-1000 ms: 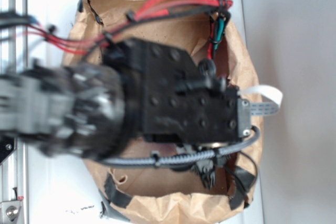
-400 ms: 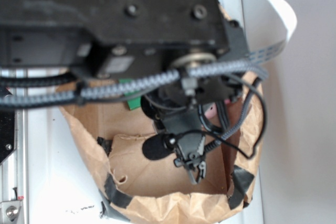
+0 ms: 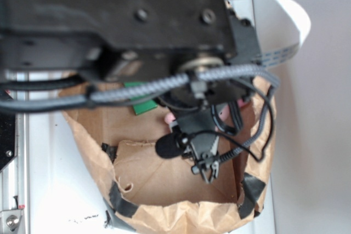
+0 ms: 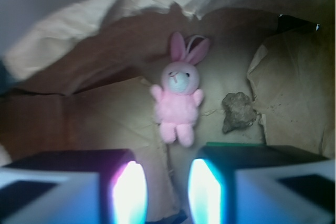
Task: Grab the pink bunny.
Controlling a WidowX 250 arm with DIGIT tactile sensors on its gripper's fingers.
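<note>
lying in paper bag, pink bunny, rock

Arm swung up-frame since 1.0 s ago; pink bunny edge now peeking out.

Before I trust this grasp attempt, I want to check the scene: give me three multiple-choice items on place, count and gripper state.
1. Where does the small pink plush bunny lie?
A. on the brown paper bag's floor
B. between the fingertips
C. on the rock

2. How many brown rough rocks lie beside it?
A. none
B. one
C. three

3. The gripper is:
A. shut on the bunny
B. open, empty
C. shut on the rock

Key: 1 A, it lies flat on paper; 2 B, a single rock on the bunny's right in the wrist view; 3 B, an empty gap between the fingers.
</note>
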